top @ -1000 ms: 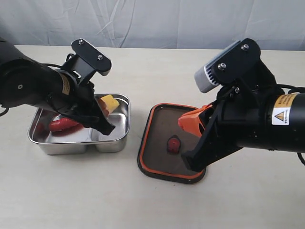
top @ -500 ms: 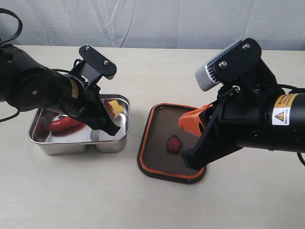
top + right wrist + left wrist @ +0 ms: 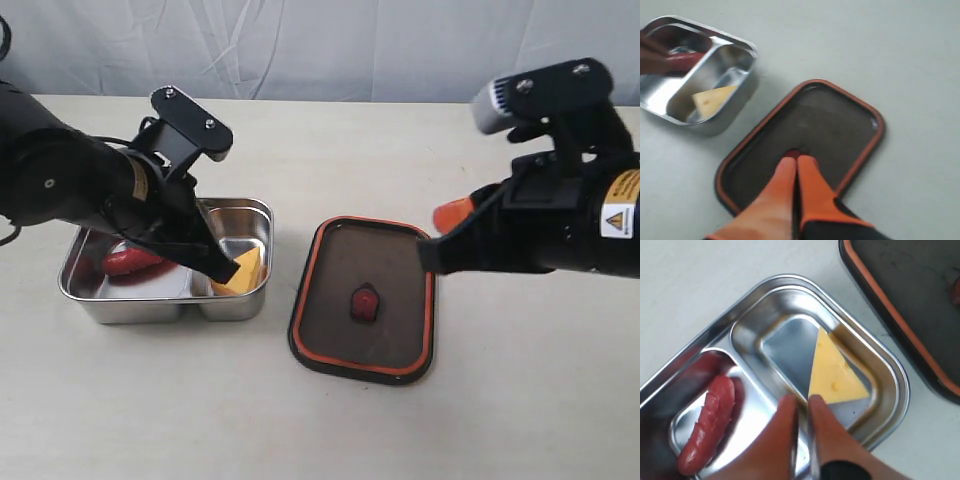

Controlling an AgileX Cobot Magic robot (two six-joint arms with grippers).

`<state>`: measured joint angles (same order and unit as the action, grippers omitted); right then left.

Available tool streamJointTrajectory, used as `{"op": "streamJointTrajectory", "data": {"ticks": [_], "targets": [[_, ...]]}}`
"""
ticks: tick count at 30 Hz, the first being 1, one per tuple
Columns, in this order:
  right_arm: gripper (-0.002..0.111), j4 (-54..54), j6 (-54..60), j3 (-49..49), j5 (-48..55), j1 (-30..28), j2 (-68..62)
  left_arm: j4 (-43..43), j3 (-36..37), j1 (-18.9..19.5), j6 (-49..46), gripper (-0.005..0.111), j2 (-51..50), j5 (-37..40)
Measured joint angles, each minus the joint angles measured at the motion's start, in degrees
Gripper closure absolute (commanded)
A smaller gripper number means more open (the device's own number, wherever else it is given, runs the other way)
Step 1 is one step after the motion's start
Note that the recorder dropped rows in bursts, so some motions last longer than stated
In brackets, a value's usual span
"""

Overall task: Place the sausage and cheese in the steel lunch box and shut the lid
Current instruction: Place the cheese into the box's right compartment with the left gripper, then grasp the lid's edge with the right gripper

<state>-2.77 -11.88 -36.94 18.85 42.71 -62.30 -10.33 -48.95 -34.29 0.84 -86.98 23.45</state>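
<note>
We see sausage (image 3: 707, 427) and cheese (image 3: 832, 372) in the steel lunch box (image 3: 790, 282), cheese leaning on its wall. Fingers together, empty, on left gripper (image 3: 801, 402) and right gripper (image 3: 796, 161). Risk: lid (image 3: 350, 265) seats crooked on propped cheese.

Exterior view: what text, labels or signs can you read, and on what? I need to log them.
On the right arm, a yellow warning label: black triangle hazard sign; its print is too small to read.
On the left arm, a small yellowish sticker: too blurred to read.
On the steel lunch box and the lid: no text seen.
</note>
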Motion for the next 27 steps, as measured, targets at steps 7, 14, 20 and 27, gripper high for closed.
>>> {"op": "streamJointTrajectory", "data": {"ticks": [7, 14, 20, 27], "targets": [[0.079, -3.98, -0.51, -3.63, 6.92, -11.90, -3.30, 5.37, 1.48, 0.00, 0.17, 0.107, 8.46, 5.10], [0.060, -4.21, 3.57, -11.07, 10.18, -14.97, -14.24, 12.36, 6.87, 0.00, 0.17, 0.107, 18.26, 2.19], [0.060, -4.21, 4.67, -19.38, 10.30, -15.06, -26.85, 15.16, 10.32, 0.00, 0.06, 0.107, 24.57, 3.12], [0.060, -4.21, 5.96, -28.31, 11.43, -15.06, -40.88, 15.86, 12.25, 0.00, 0.06, 0.107, 28.01, 7.15]]}}
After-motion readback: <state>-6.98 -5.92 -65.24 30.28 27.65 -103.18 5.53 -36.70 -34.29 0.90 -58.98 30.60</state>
